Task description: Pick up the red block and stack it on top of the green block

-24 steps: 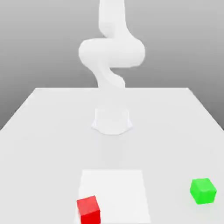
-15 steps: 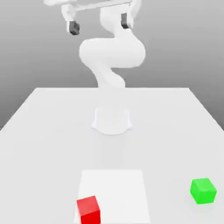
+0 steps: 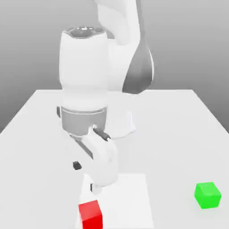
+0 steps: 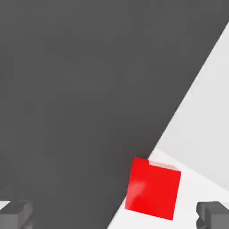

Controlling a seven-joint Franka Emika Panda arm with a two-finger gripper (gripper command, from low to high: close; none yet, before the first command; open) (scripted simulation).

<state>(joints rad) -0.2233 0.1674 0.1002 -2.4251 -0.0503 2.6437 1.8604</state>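
The red block (image 3: 91, 214) sits at the near edge of the table, on the corner of a brighter white square (image 3: 127, 197). In the hand view the red block (image 4: 153, 188) lies ahead, between the two finger lines. My gripper (image 3: 85, 176) hangs just above and behind it, open, with nothing between its dark fingertips (image 3: 77, 165). Both fingers (image 4: 15, 214) stand far apart at the frame's edge in the hand view. The green block (image 3: 207, 195) rests alone at the exterior view's right, well away from the gripper.
The white table (image 3: 179, 129) stretches back to the arm's round base (image 3: 125, 125). The bulky white arm (image 3: 85, 89) leans forward over the table's middle. Dark floor (image 4: 67, 89) lies beyond the table edge close to the red block.
The arm has swung down from high above the base to just over the red block. Both blocks lie where they were.
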